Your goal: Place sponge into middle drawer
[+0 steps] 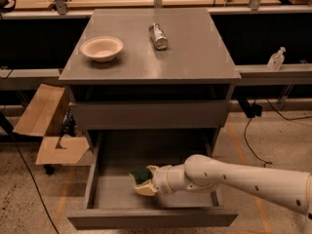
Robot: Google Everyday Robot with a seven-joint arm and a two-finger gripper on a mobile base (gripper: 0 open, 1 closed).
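The middle drawer [97, 199] is pulled out below the grey cabinet, a wide shallow grey tray. My gripper [144, 180] reaches in from the right on a white arm and sits inside the drawer, just above its floor. It is shut on the sponge [140, 173], whose dark green face shows over a pale yellow body between the pale fingers. The sponge is over the middle of the drawer floor.
On the cabinet top [204, 57] stand a pale bowl [101, 48] and a silver can [157, 35] lying on its side. The upper drawer front [148, 115] is closed. Cardboard pieces [48, 126] lie left of the cabinet. A small bottle [276, 58] sits on the right ledge.
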